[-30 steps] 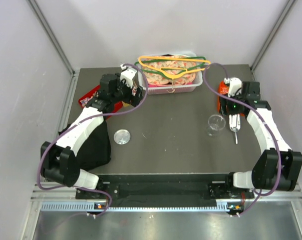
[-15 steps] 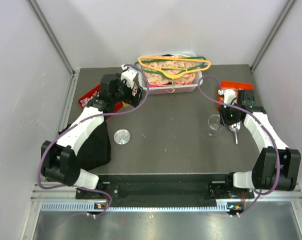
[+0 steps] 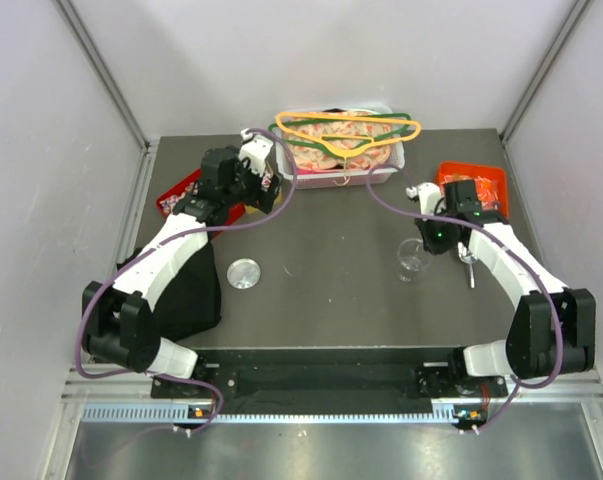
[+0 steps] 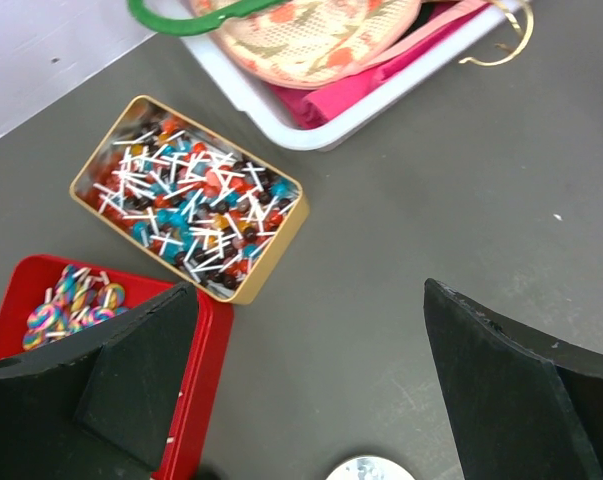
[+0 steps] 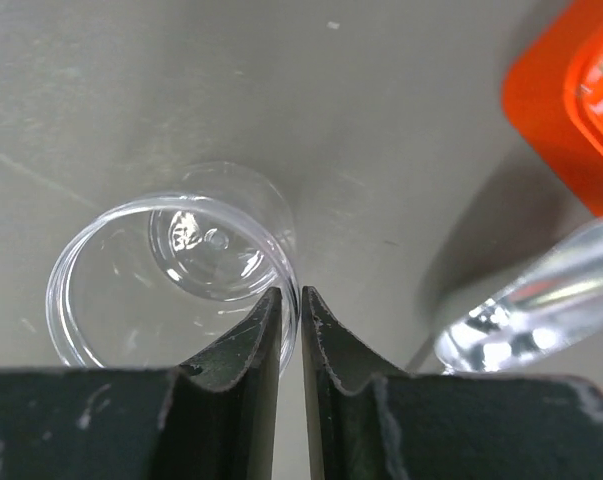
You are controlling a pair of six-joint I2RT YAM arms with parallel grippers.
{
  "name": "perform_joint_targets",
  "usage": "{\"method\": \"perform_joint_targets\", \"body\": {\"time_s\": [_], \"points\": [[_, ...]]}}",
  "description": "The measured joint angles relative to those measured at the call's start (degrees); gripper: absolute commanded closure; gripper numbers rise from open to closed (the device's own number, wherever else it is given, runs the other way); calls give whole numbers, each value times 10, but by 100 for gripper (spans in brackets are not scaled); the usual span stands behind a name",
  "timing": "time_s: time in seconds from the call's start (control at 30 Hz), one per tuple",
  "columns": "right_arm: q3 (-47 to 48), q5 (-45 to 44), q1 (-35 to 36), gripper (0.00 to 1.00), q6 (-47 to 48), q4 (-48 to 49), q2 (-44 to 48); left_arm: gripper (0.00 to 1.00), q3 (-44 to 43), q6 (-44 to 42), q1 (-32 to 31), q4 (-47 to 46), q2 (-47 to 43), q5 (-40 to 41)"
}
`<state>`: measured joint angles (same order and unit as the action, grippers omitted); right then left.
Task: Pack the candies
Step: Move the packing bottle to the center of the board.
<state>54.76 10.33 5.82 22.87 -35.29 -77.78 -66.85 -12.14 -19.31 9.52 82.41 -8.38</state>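
The candies fill a gold tin as a speckled heap of red, blue and dark sweets with white sticks. More candies lie in a red tray beside it. My left gripper hovers wide open over bare table near the tin, holding nothing. My right gripper is shut on the rim of a clear plastic cup, one finger inside the wall and one outside. The top view shows this cup standing right of centre, under the right gripper.
A white basket with cloth and coloured hangers stands at the back. An orange tray sits at the far right, with a metal scoop beside the cup. A round metal lid lies left of centre, next to a black cloth.
The right gripper has closed on the cup's rim and drawn it left and nearer. The left arm has not moved.
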Motion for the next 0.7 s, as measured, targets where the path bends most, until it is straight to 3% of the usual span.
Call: {"method": "perform_joint_targets", "body": {"time_s": [0.27,0.53,0.63,0.7], "points": [[41,-9,108,87,-17,-16,-17,1,1,2,15,-1,-2,20],[132,-11,182,96,-44,-2,-94,1,35,23,90,-6,-21,-26],[141,-15,192,94,-49,5,-118,1,52,30,114,-6,-31,-37],[146,-21,193,88,-50,3,-129,1,60,30,119,-6,-35,-43]]}}
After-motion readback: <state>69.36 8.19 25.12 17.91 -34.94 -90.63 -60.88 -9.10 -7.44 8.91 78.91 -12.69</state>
